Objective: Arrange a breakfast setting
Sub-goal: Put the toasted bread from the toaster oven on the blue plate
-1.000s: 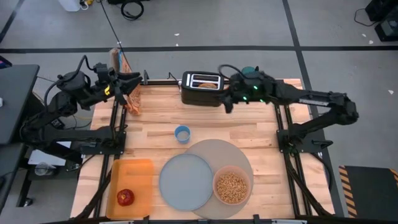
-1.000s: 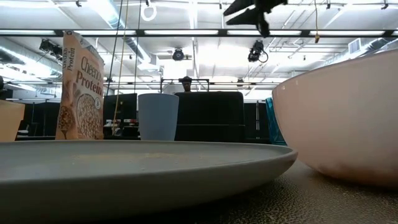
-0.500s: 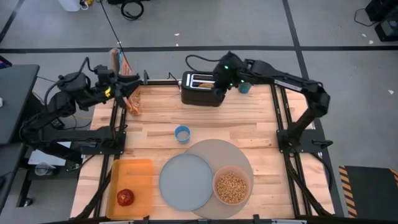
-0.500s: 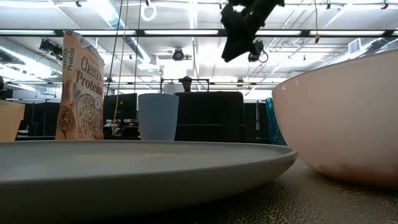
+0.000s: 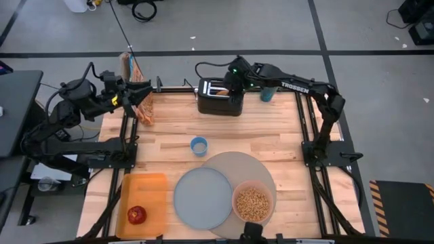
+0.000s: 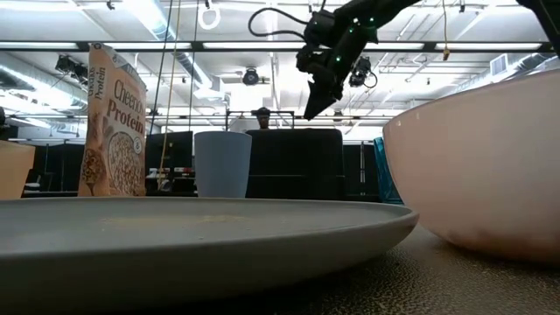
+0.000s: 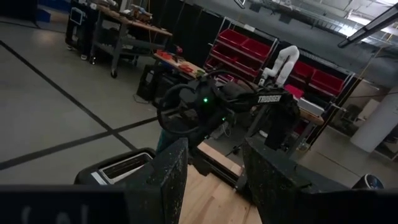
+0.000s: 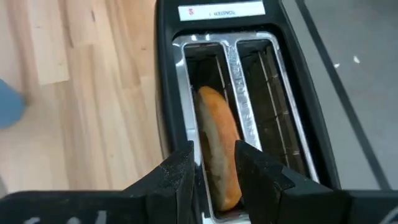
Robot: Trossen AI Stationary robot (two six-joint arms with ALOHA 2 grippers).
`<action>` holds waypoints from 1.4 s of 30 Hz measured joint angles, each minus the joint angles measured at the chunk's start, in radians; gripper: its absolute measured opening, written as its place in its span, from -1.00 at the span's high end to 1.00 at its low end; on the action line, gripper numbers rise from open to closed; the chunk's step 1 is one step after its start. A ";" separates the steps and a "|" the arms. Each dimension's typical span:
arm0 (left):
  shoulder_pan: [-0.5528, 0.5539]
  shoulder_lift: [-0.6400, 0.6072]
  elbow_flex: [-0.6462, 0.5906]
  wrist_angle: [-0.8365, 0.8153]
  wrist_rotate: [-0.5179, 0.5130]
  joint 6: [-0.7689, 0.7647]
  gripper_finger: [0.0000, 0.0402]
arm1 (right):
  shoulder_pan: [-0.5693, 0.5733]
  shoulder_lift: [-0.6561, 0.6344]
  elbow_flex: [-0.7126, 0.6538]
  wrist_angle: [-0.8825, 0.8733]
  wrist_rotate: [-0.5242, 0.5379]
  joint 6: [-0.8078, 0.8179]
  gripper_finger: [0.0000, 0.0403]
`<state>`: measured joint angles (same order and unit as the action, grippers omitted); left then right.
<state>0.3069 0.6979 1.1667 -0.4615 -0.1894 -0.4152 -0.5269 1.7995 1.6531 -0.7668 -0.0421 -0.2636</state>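
Observation:
A toasted bagel half point(image 8: 216, 121) stands on edge in one slot of the black toaster point(image 5: 218, 103) at the table's far edge. My right gripper point(image 8: 213, 147) hangs open just above it, one finger on each side of the bagel, touching nothing; the low view point(image 6: 313, 107) shows it above the toaster. My left gripper point(image 5: 145, 92) is open and empty at the far left corner, beside the upright orange cereal box point(image 6: 114, 122). The grey-blue plate point(image 5: 202, 198) and the pink bowl point(image 5: 252, 203) of cereal lie on the round grey mat point(image 5: 245, 166). The red apple point(image 5: 136, 215) lies on an orange tray. No spoon shows.
A small blue cup point(image 5: 199, 146) stands in the table's middle and a teal cup point(image 5: 268, 93) stands at the far edge, right of the toaster. The orange tray point(image 5: 150, 190) sits at the near left. Bare wood lies between the toaster and the mat.
My right gripper has swung toward the far edge, from the near right side of the toaster to over its slots, and has come down toward the bagel half. My left arm has kept still.

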 joint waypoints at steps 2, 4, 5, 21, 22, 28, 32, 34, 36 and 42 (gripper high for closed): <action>0.000 0.000 0.000 0.000 0.000 0.000 0.19 | -0.006 0.007 0.000 0.007 -0.010 -0.002 0.39; 0.000 0.000 0.000 0.000 0.000 0.001 0.19 | -0.013 0.016 0.000 0.020 -0.011 -0.004 0.39; 0.000 0.000 0.000 0.000 0.000 0.001 0.19 | -0.016 0.019 -0.001 0.013 -0.011 -0.009 0.39; 0.000 0.000 0.000 -0.055 -0.001 0.001 0.19 | -0.030 0.048 -0.001 0.013 -0.006 -0.089 0.46; 0.000 0.000 0.000 -0.054 -0.001 0.002 0.19 | -0.033 0.048 -0.001 0.003 -0.011 -0.092 0.47; 0.000 0.000 0.000 -0.054 -0.001 0.008 0.19 | -0.037 0.048 -0.002 -0.017 -0.015 -0.099 0.52; 0.000 0.000 0.000 -0.054 -0.001 0.008 0.19 | -0.039 0.047 -0.017 -0.022 -0.022 -0.099 0.52; 0.000 0.000 0.000 -0.054 -0.001 0.008 0.19 | -0.040 0.047 -0.023 -0.031 -0.022 -0.099 0.52; 0.000 0.000 0.000 -0.054 -0.001 0.008 0.19 | -0.040 0.047 -0.030 -0.030 -0.022 -0.099 0.53; 0.000 0.000 0.000 -0.053 -0.001 0.009 0.19 | -0.039 0.047 -0.032 -0.017 -0.022 -0.099 0.64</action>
<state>0.3065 0.6979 1.1671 -0.5148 -0.1900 -0.4059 -0.5655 1.8465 1.6211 -0.7834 -0.0639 -0.3622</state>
